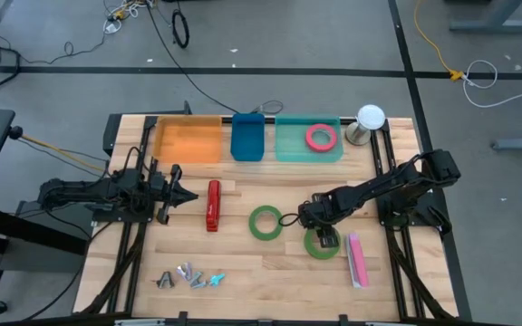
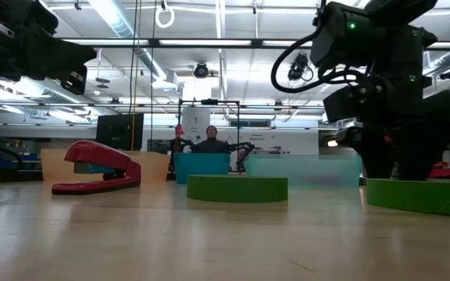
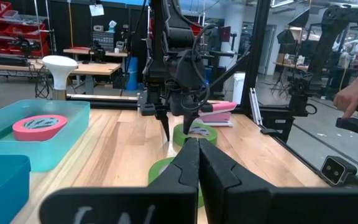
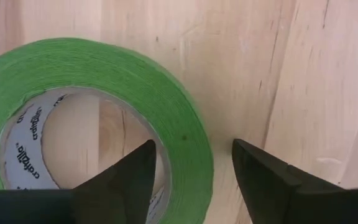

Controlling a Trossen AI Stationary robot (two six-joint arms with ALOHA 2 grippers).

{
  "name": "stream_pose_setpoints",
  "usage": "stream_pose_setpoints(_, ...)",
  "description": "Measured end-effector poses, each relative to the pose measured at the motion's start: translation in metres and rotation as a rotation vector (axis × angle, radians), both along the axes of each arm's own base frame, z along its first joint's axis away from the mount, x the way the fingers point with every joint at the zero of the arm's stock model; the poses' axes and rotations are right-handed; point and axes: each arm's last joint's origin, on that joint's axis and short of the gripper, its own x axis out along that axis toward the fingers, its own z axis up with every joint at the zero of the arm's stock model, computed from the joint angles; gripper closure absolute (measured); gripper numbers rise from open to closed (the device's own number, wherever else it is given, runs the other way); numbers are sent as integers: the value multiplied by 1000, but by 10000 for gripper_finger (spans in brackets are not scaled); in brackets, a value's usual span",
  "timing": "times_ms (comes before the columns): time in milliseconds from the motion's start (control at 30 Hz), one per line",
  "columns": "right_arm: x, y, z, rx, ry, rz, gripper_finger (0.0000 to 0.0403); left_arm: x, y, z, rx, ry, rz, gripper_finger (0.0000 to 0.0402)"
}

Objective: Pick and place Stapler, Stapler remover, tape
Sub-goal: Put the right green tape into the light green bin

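One green tape roll (image 1: 322,244) lies flat on the table; it also shows in the right wrist view (image 4: 98,87). My right gripper (image 4: 191,171) is open just above it and points down. One finger stands inside the ring's hole and one outside its wall, and neither plainly touches it. A second green roll (image 1: 265,222) lies flat to its left. A red-pink roll (image 1: 321,137) lies in the teal bin (image 1: 288,145). The red stapler (image 1: 213,206) rests on its base. My left gripper (image 1: 185,195) is shut and empty just left of the stapler.
An orange bin (image 1: 187,140) and a blue bin (image 1: 247,138) stand beside the teal one at the far edge. A pink stapler (image 1: 357,259) lies right of my right gripper. Several staple removers (image 1: 188,276) lie near the front. A white lamp-like stand (image 1: 370,122) is at the far right.
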Motion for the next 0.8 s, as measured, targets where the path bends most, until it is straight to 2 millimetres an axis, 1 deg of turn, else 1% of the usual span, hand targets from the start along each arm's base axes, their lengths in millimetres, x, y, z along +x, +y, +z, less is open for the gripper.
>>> stream_pose_setpoints(533, 0, 0, 0, 11, 2, -10, 310, 0, 0, 0, 0, 0, 0, 399)
stream_pose_setpoints(633, 0, -1, 0, 12, 3, -29, 317, 0, 0, 0, 0, 0, 0, 399)
stream_pose_setpoints(800, 1, -6, 1, 32, 19, -49, 315, 0, 0, 0, 0, 0, 0, 399)
